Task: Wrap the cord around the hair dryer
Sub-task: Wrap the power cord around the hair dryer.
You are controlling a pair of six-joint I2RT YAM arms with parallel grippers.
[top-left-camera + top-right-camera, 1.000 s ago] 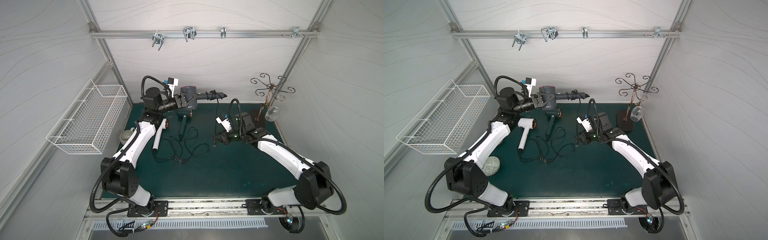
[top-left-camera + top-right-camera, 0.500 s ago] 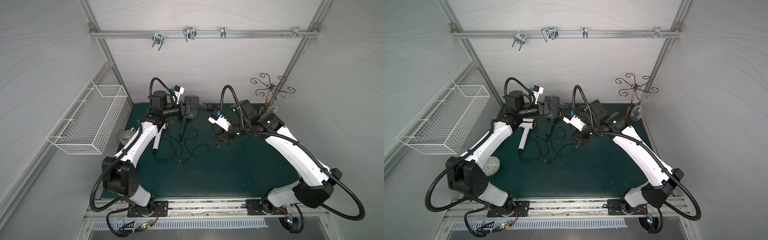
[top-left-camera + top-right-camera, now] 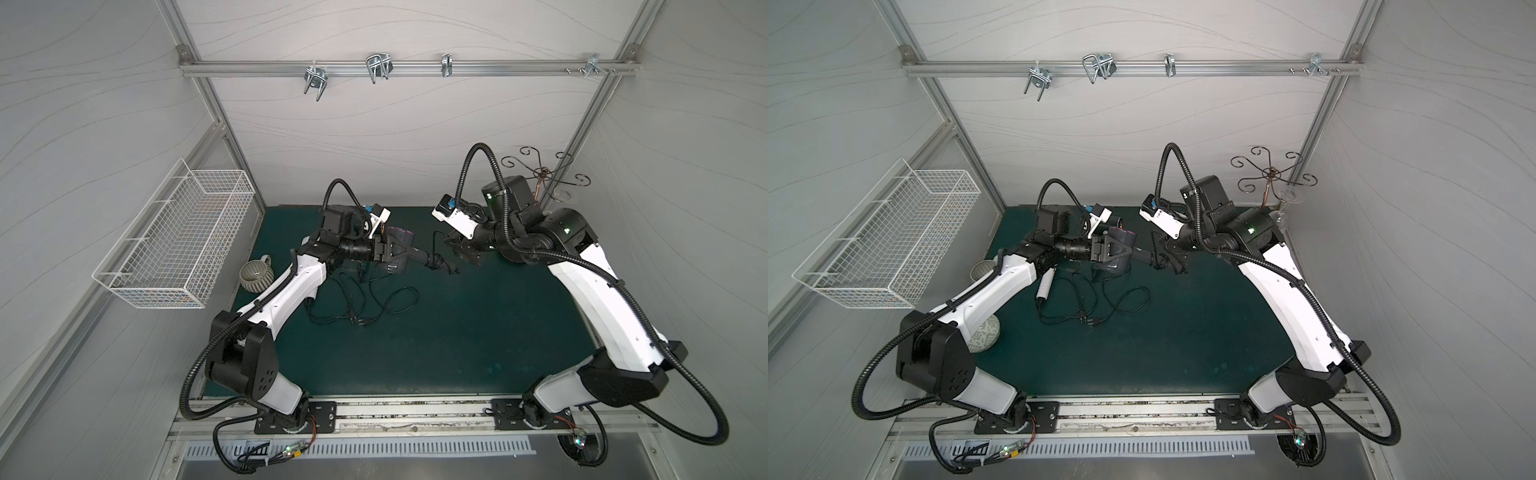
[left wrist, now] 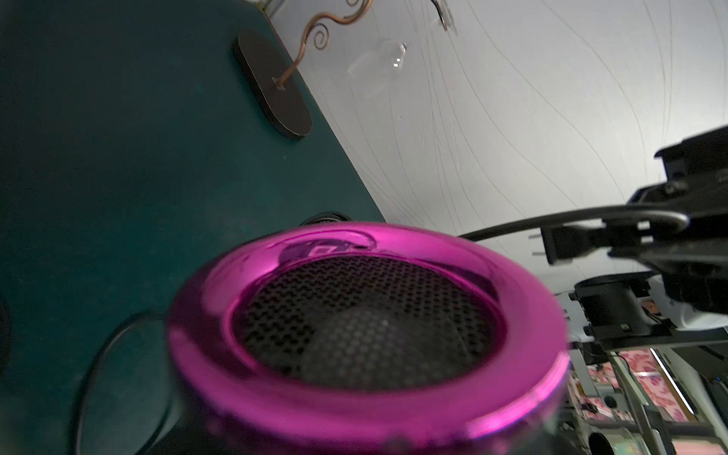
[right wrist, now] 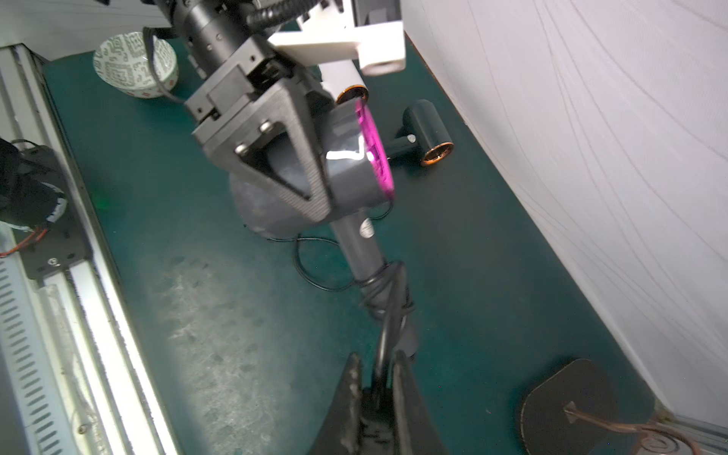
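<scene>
**Top views.** The left end effector (image 3: 395, 254) is clamped across the barrel of the grey hair dryer (image 3: 402, 240), which is held clear above the green desk (image 3: 457, 332). The dryer's handle points toward the right end effector (image 3: 459, 253), which is pressed together on the cord (image 3: 435, 261).

**Left wrist.** A glossy magenta ring (image 4: 366, 394) frames a fine black mesh grille (image 4: 362, 323). The moulded two-pin plug (image 4: 563, 242) sits at the right end effector.

**Right wrist.** A few turns of thin, round, rubbery cord lie around the smooth cylindrical handle (image 5: 362, 252) near its end.

**Risk, as judged.** The handle looks slick and the turns look slack, so they may slide off the free end if tension drops. Too hard a pull may twist the dryer in the left grip.
</scene>
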